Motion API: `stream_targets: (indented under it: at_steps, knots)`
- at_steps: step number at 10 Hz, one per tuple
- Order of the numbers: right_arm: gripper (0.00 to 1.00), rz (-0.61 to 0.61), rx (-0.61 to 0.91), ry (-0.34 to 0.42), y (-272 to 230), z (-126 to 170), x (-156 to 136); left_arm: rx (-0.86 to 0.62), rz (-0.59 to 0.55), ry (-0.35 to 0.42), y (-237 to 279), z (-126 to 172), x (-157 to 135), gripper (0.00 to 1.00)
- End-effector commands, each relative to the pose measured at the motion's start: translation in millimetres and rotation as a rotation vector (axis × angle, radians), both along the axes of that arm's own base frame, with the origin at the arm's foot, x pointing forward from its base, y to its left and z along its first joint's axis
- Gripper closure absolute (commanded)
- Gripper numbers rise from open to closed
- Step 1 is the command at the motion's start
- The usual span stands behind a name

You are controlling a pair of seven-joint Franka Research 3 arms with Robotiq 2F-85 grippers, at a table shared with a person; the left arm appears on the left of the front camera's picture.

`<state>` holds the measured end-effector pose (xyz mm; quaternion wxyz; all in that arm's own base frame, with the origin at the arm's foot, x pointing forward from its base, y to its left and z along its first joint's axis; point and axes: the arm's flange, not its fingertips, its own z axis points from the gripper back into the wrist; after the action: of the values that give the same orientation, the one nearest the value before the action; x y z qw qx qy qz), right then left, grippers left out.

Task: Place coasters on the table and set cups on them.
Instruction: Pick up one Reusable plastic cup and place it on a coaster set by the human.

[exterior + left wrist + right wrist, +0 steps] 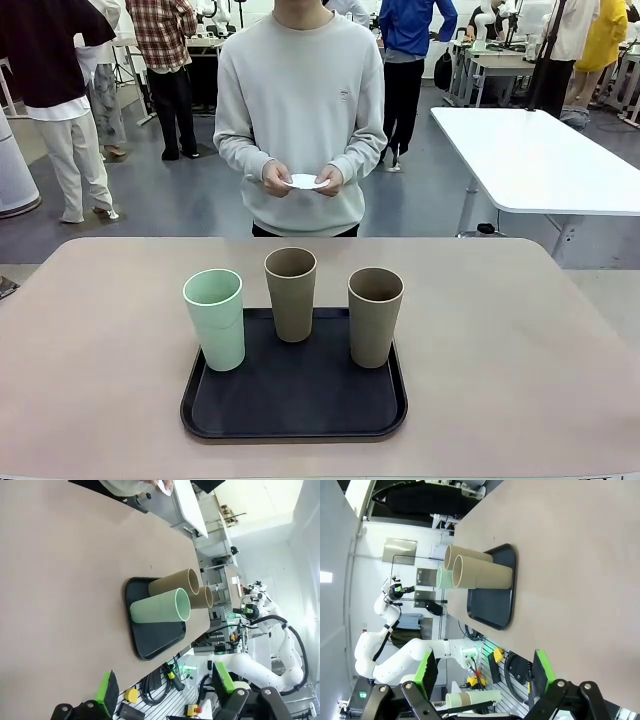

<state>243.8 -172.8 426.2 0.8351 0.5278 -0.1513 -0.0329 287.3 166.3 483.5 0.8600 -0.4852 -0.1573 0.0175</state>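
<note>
Tan table (520,340), both of the person's hands (276,179) holding one coaster

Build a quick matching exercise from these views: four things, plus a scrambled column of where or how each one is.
Things:
1. mint green cup
2. tan cups
3. white coaster
4. left gripper

States:
A. open, holding nothing
B. between the person's hands
C. standing on the black tray, robot's left side
D. standing on the tray, middle and robot's right

Pairs: 1-C, 2-D, 3-B, 4-A
</note>
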Motion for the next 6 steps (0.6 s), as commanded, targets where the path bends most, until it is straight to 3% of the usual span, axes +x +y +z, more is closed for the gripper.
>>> stream_targets:
  at_steps: [1,2,3,6]
  knots:
    - [0.00,0.029,-0.021,0.007,2.6,1.6,-8.1,0.026,0.032,0.036,-9.6,-0.8,-11.3,0.00]
    - [0.00,0.104,0.001,-0.033,8.8,3.3,-8.2,0.073,0.025,0.050,-12.1,2.6,-13.8,0.00]
    - [0.00,-0.002,-0.002,0.001,-1.2,2.6,-4.0,0.009,0.011,0.007,-0.8,0.5,-3.1,0.00]
    - [0.00,-0.002,-0.002,0.001,-1.2,2.6,-4.0,0.009,0.011,0.007,-0.8,0.5,-3.1,0.00]
